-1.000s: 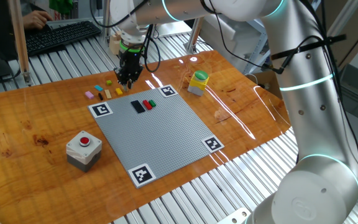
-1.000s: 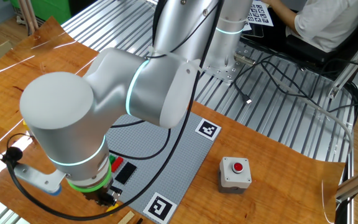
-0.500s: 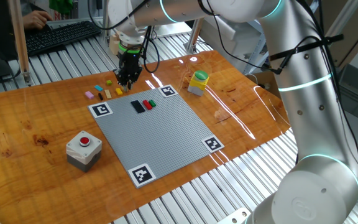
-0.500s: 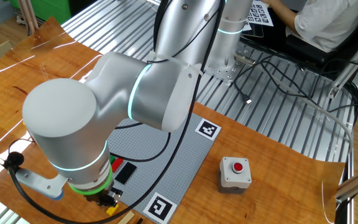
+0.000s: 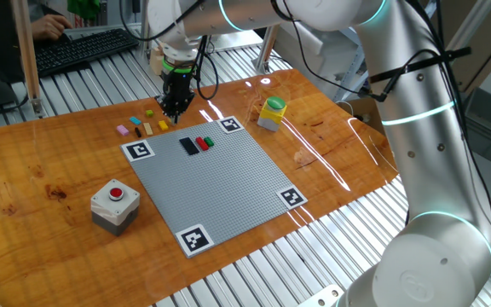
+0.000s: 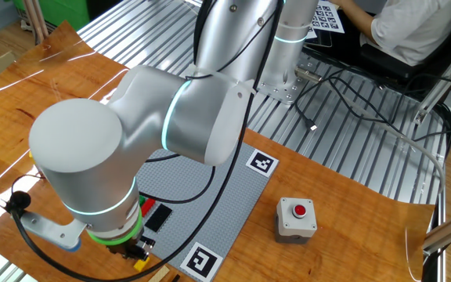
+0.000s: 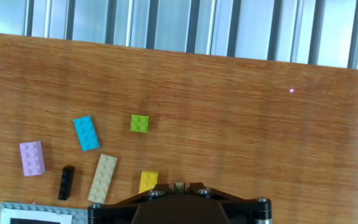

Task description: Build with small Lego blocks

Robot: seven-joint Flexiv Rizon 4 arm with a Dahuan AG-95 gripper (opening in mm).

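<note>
Hand view: the dark underside of the gripper (image 7: 178, 205) shows along the bottom edge. The fingertips show at the bottom centre, close together.

Six loose bricks lie on the wooden table (image 7: 260, 137):
- green brick (image 7: 139, 123), farthest up, alone
- blue brick (image 7: 86, 132), to its left, tilted
- pink brick (image 7: 32, 157), at far left
- black brick (image 7: 66, 182), small, below the pink one
- tan brick (image 7: 102, 178), long, beside the black one
- yellow brick (image 7: 148, 181), just above the gripper body

A corner of the grey baseplate (image 7: 42, 211) shows at bottom left.

One fixed view: the gripper points straight down at the table, at the right end of the loose cluster and just off the baseplate's far corner. The fingertips look close together. The gap is too small to read, and I cannot tell whether anything is pinched.

Three more bricks sit on the baseplate near that corner, side by side: a black plate brick (image 5: 190, 145), a red brick (image 5: 201, 142) and a green plate brick (image 5: 209, 141).

A button box (image 5: 114, 203) stands on the table near the baseplate's left side. A yellow object with a green top (image 5: 272, 111) stands to the right of the baseplate's far corner.

Other fixed view: the fingers show below the green ring, near the yellow brick.
</note>
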